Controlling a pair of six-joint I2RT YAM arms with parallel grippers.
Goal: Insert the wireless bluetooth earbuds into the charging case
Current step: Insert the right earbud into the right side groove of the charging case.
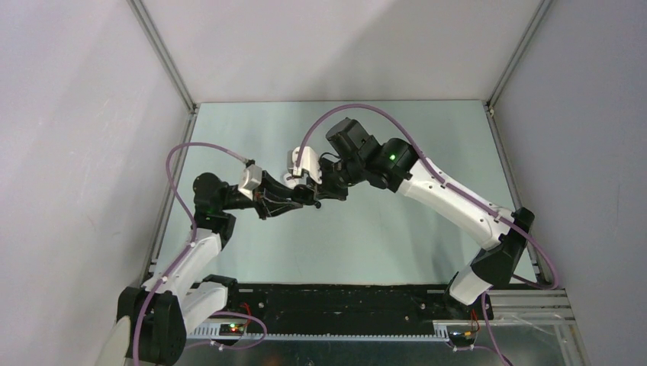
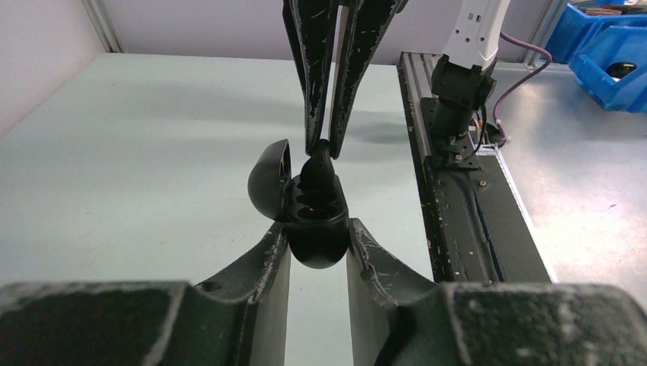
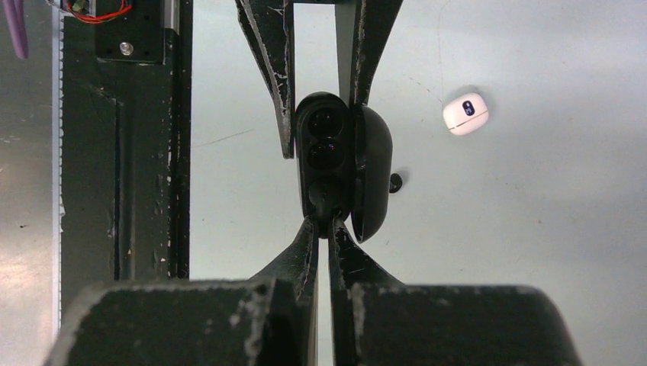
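Looking down from the top camera, I see my two arms meet over the middle of the bench. My left claw and my right claw come tip to tip. What sits between them is too dark and small to tell from up there.

From my left wrist, the left claw is narrowed onto the black charging case, one finger pressed to each side of its body, with bare bench showing beneath. The lid stands open to the left. My right claw reaches down from above with its fingers drawn almost together. They pinch the black earbud, whose lower end sits in the case's open top. Blue bins stand past the black rail on the right.

From my right wrist, the right claw is all but closed, gripping that earbud at the near end of the case. Beyond it the case shows two dark round wells, and the lid is swung open to the right. My left claw clamps the case from the far side. On the bench below, a loose black earbud lies just beside the lid's edge. A white case lies well apart, shut, and the small dark mark on its top is too small to read.
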